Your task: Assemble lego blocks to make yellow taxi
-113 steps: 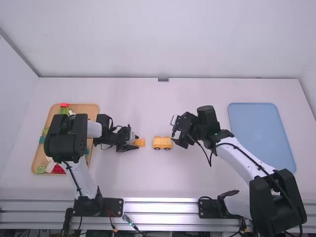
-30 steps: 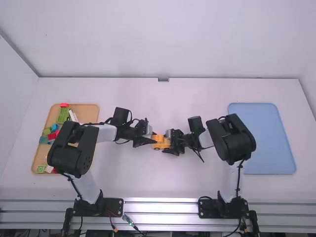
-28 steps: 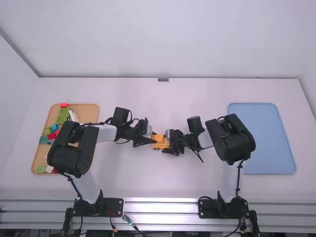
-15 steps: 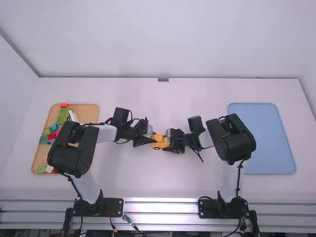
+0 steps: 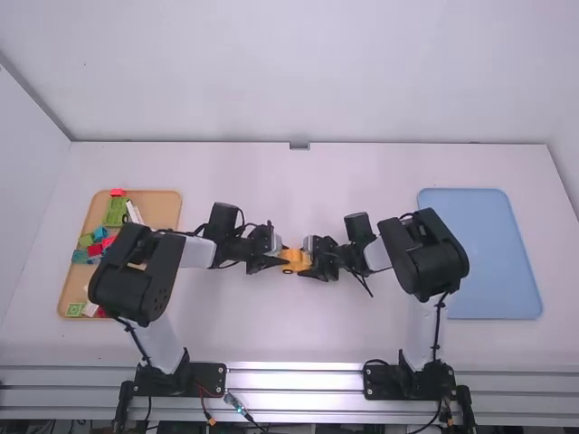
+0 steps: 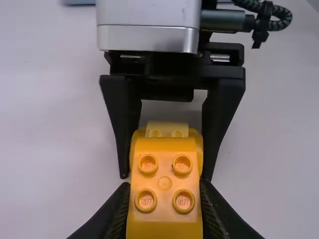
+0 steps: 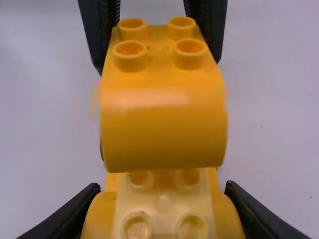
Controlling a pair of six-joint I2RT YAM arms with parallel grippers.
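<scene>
Trays: two; wooden tray at left, blue tray at right. Robot arms: two, lower left and lower right. Centre: one yellow curved block, one yellow base. Loose blocks, left: several, partly hidden, exact count unclear.

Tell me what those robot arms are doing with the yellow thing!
They're building a toy taxi. The right hand grips the car's bottom part, and the left hand holds a curvy yellow block over one end of it. I can't tell whether the block has clicked on. More colorful blocks lie in a tray.
</scene>
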